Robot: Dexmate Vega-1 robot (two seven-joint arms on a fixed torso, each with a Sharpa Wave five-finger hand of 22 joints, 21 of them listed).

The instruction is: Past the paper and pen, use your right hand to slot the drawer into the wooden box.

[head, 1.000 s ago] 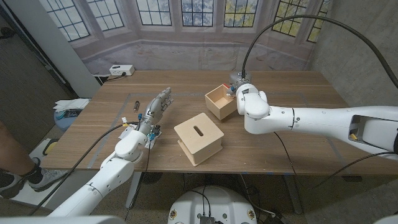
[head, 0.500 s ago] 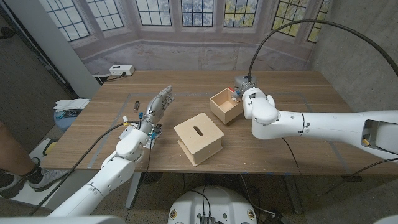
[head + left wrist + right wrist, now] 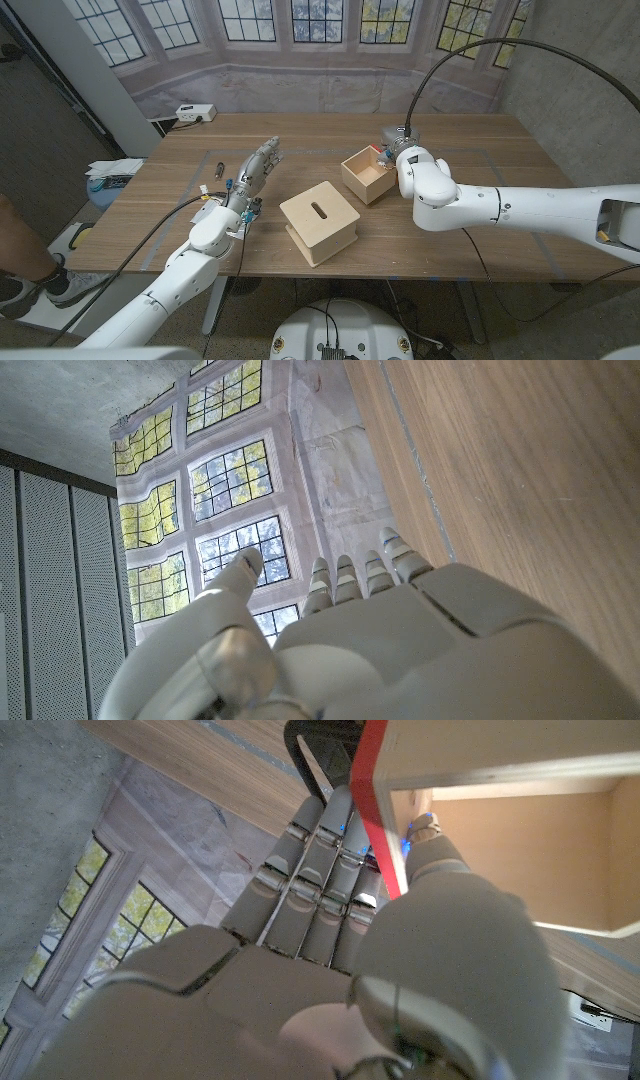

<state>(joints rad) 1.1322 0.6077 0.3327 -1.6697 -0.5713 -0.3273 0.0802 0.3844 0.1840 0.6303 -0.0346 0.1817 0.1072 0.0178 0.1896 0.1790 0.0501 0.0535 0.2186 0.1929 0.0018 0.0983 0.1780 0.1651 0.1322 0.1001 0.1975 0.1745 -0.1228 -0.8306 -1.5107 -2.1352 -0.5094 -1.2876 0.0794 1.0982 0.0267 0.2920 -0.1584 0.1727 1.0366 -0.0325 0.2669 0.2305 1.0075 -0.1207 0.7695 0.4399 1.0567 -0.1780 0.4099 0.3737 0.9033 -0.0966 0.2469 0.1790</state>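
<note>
Behind the table [image 3: 500,135], a bay of leaded windows [image 3: 320,20] — white power strip [image 3: 195,113] at the far left corner, stacked papers [image 3: 113,170] beside the left edge.

One counter [image 3: 480,140] carries one closed wooden box [image 3: 319,222] with a slot in its top, and one open drawer [image 3: 366,174] at about one o'clock from it. Two robot hands are there: the left robot hand [image 3: 252,172] and the right robot hand [image 3: 398,150]. One white power strip [image 3: 195,112] lies at eleven o'clock.
</note>
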